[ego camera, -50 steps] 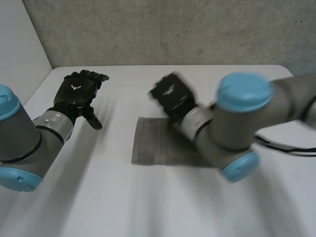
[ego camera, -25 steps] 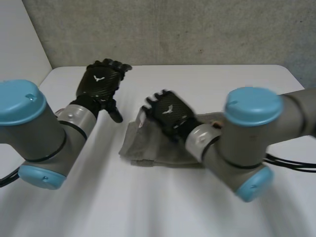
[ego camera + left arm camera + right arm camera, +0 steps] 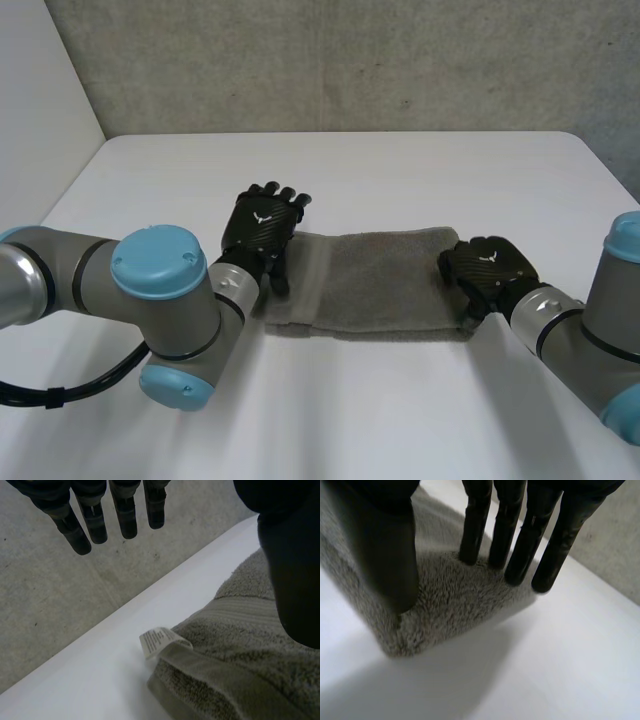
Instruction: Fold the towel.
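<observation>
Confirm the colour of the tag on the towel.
White tag with faint grey print, on the grey towel; clearest in the left wrist view.

No readable text. The care tag (image 3: 162, 640) on the towel (image 3: 385, 280) has tiny, illegible print. A white winged emblem, no letters, marks the left hand (image 3: 262, 224) and right hand (image 3: 488, 268).

The towel (image 3: 370, 285) lies across the middle of the bench (image 3: 400, 160), the left hand (image 3: 262, 228) over one end and the right hand (image 3: 487, 272) at the other with half-curled fingers. Free bench runs along the far edge up to the wall (image 3: 350, 60). The left arm (image 3: 100, 290) and right arm (image 3: 585, 335) crowd the near corners, leaving a lane between them at the near edge.
</observation>
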Action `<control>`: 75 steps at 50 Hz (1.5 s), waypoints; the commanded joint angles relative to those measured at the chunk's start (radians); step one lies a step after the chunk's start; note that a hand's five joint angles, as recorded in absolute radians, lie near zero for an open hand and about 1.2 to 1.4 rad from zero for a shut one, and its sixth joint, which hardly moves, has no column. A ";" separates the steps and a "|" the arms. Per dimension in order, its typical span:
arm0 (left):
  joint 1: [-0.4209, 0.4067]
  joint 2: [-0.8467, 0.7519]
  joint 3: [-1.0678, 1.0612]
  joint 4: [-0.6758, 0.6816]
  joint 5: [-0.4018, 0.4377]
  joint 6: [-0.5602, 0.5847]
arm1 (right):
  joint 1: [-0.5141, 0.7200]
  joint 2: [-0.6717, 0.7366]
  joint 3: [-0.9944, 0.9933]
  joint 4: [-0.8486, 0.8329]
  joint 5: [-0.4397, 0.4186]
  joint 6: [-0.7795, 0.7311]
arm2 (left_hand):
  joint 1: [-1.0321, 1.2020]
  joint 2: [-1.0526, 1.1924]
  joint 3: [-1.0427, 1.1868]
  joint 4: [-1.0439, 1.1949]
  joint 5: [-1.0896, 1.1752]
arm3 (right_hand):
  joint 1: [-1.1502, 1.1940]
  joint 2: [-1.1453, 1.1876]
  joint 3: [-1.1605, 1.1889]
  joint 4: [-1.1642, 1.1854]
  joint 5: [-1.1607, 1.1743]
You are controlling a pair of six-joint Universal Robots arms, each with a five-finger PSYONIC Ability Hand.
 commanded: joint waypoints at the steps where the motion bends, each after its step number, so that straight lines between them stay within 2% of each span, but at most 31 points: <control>1: 0.004 0.037 -0.030 -0.002 -0.007 -0.005 | 0.001 0.087 -0.057 -0.002 0.054 -0.010 | -0.075 -0.071 -0.058 -0.077 -0.209 | 0.564 0.563 0.571 0.572 0.569; 3: 0.004 0.054 -0.037 -0.002 -0.007 -0.006 | -0.001 0.094 -0.081 -0.005 0.115 -0.025 | -0.078 -0.074 -0.061 -0.080 -0.212 | 0.607 0.606 0.614 0.616 0.612; 5: 0.004 0.070 -0.044 -0.002 -0.007 -0.006 | -0.002 0.091 -0.095 -0.004 0.138 -0.028 | -0.078 -0.074 -0.061 -0.080 -0.212 | 0.607 0.606 0.614 0.616 0.612; 14: 0.022 0.143 -0.110 -0.002 -0.007 -0.008 | 0.008 0.002 -0.160 -0.004 0.171 -0.089 | -0.083 -0.080 -0.067 -0.086 -0.218 | 0.607 0.606 0.614 0.616 0.612; 17: 0.040 0.172 -0.130 -0.002 -0.007 -0.008 | 0.024 -0.029 -0.189 -0.009 0.160 -0.140 | -0.086 -0.083 -0.070 -0.089 -0.220 | 0.607 0.606 0.614 0.616 0.612; 20: 0.057 0.195 -0.139 -0.002 -0.008 -0.008 | 0.096 -0.024 -0.244 -0.009 0.152 -0.158 | -0.086 -0.083 -0.070 -0.089 -0.220 | 0.607 0.606 0.614 0.616 0.612; 21: 0.057 0.195 -0.139 -0.002 -0.008 -0.008 | 0.169 -0.016 -0.281 -0.009 0.137 -0.160 | -0.086 -0.083 -0.070 -0.089 -0.220 | 0.607 0.606 0.614 0.616 0.612; 22: 0.066 0.205 -0.142 0.000 -0.010 -0.008 | 0.169 -0.016 -0.281 -0.009 0.137 -0.160 | -0.086 -0.083 -0.070 -0.089 -0.220 | 0.607 0.606 0.614 0.616 0.612; 24: 0.079 0.214 -0.145 0.000 -0.011 -0.009 | 0.310 0.031 -0.337 -0.013 0.106 -0.165 | -0.086 -0.083 -0.070 -0.089 -0.220 | 0.607 0.606 0.614 0.616 0.612; 25: 0.092 0.221 -0.152 0.000 -0.011 -0.009 | 0.311 0.031 -0.338 -0.013 0.106 -0.165 | -0.086 -0.083 -0.070 -0.089 -0.220 | 0.607 0.606 0.614 0.616 0.612; 27: 0.105 0.229 -0.156 0.000 -0.011 -0.009 | 0.399 0.092 -0.365 -0.004 0.054 -0.163 | -0.086 -0.083 -0.070 -0.089 -0.220 | 0.607 0.606 0.614 0.616 0.612; 28: 0.117 0.237 -0.162 0.000 -0.011 -0.009 | 0.399 0.093 -0.365 -0.004 0.054 -0.163 | -0.086 -0.083 -0.070 -0.089 -0.220 | 0.607 0.606 0.614 0.616 0.612; 30: 0.123 0.245 -0.168 0.000 -0.011 -0.011 | 0.448 0.148 -0.362 0.001 -0.007 -0.161 | -0.083 -0.080 -0.067 -0.086 -0.218 | 0.607 0.606 0.614 0.616 0.612; 35: 0.128 0.260 -0.185 0.000 -0.010 -0.015 | 0.484 0.205 -0.358 0.059 -0.044 -0.166 | -0.086 -0.083 -0.070 -0.089 -0.220 | 0.607 0.606 0.614 0.616 0.612; 40: 0.125 0.261 -0.192 0.000 -0.008 -0.038 | 0.473 0.199 -0.368 0.126 -0.043 -0.157 | -0.086 -0.083 -0.070 -0.089 -0.220 | 0.607 0.606 0.614 0.616 0.612; 41: 0.120 0.261 -0.188 0.001 -0.007 -0.044 | 0.472 0.186 -0.368 0.133 -0.043 -0.146 | -0.086 -0.083 -0.070 -0.089 -0.220 | 0.309 0.308 0.315 0.317 0.314; 42: 0.117 0.261 -0.184 0.001 -0.007 -0.051 | 0.472 0.186 -0.368 0.133 -0.043 -0.146 | -0.086 -0.083 -0.070 -0.089 -0.220 | 0.306 0.305 0.312 0.314 0.311; 43: 0.117 0.261 -0.184 0.001 -0.007 -0.051 | 0.470 0.157 -0.359 0.133 -0.037 -0.134 | -0.086 -0.083 -0.070 -0.089 -0.220 | -0.057 -0.059 -0.051 -0.049 -0.052; 47: 0.106 0.261 -0.164 0.011 -0.008 -0.078 | 0.439 0.073 -0.338 0.128 -0.017 -0.077 | -0.080 -0.077 -0.064 -0.083 -0.215 | -0.222 -0.224 -0.216 -0.214 -0.217; 49: 0.099 0.261 -0.155 0.011 -0.008 -0.095 | 0.372 0.007 -0.315 0.128 0.014 -0.005 | -0.080 -0.077 -0.064 -0.083 -0.215 | -0.435 -0.437 -0.429 -0.427 -0.430; 52: 0.077 0.260 -0.138 0.011 -0.010 -0.141 | 0.321 -0.038 -0.312 0.134 0.036 0.059 | -0.078 -0.074 -0.061 -0.080 -0.212 | -0.551 -0.552 -0.545 -0.543 -0.546; 54: 0.066 0.254 -0.130 0.011 -0.010 -0.164 | 0.321 -0.038 -0.312 0.134 0.036 0.059 | -0.078 -0.074 -0.061 -0.080 -0.212 | -0.551 -0.552 -0.545 -0.543 -0.546; 56: 0.048 0.239 -0.119 0.003 -0.011 -0.196 | 0.276 -0.047 -0.307 0.139 0.043 0.127 | -0.078 -0.074 -0.061 -0.080 -0.212 | -0.614 -0.616 -0.608 -0.606 -0.609; 63: -0.007 0.157 -0.104 0.001 -0.013 -0.204 | 0.217 -0.009 -0.319 0.146 0.031 0.185 | -0.075 -0.071 -0.058 -0.077 -0.209 | -0.614 -0.616 -0.608 -0.606 -0.609; 69: -0.065 0.021 -0.070 -0.005 -0.044 -0.184 | 0.211 0.172 -0.376 0.160 0.031 0.190 | -0.075 -0.071 -0.058 -0.077 -0.209 | -0.614 -0.616 -0.608 -0.606 -0.609; 75: -0.075 -0.044 -0.044 -0.031 -0.047 -0.132 | 0.205 0.249 -0.401 0.165 0.028 0.182 | -0.075 -0.071 -0.058 -0.077 -0.209 | -0.614 -0.616 -0.608 -0.606 -0.609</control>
